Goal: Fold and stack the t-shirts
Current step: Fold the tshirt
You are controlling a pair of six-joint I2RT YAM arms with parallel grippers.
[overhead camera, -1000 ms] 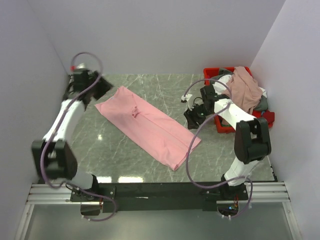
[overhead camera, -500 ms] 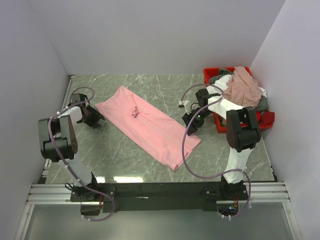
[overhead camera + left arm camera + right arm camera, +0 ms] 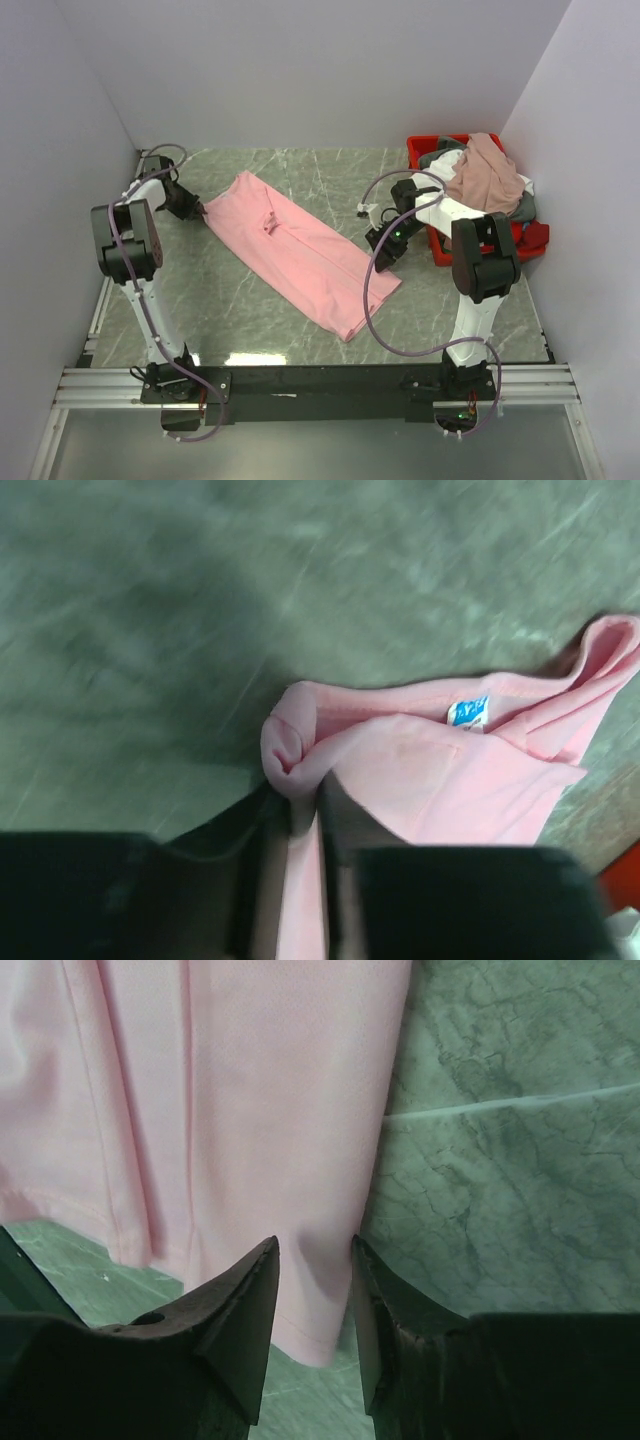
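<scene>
Pink t-shirt (image 3: 300, 250): lies flat on the grey-green marble table (image 3: 250, 320), folded into a long strip. The strip runs diagonally from the far left toward the near right of centre.

Left end: the left gripper (image 3: 195, 207) sits low at the strip's far-left corner. In the wrist view its 2 fingers (image 3: 262, 860) are drawn in to a narrow slot. A ridge of the pink t-shirt (image 3: 430, 780) is pinched between them, and a rolled lump of fabric bulges just past the tips. A small blue label (image 3: 470, 711) shows on the cloth beyond the grip. That view is motion-blurred.

Middle: 1 small pucker (image 3: 270, 224) sits in the upper part of the strip. Elsewhere the cloth is smooth, with lengthwise creases.

Right end: the right gripper (image 3: 385, 245) is low at the strip's right side, close to its near corner. In the wrist view (image 3: 314, 1245) the 2 fingers (image 3: 240, 1310) stand apart with a modest gap. Pink cloth lies flat in that gap, neither lifted nor bunched, so no grip shows. The shirt's side edge runs down to the right-hand fingertip, with bare marble beyond it.

Far right: a red bin (image 3: 420, 148) stands at the table's far-right corner, just behind the right arm. It holds a heap of other shirts. A dusty rose t-shirt (image 3: 490, 175) lies on top and drapes over the rim. A grey t-shirt (image 3: 527, 210) shows beneath it.
</scene>
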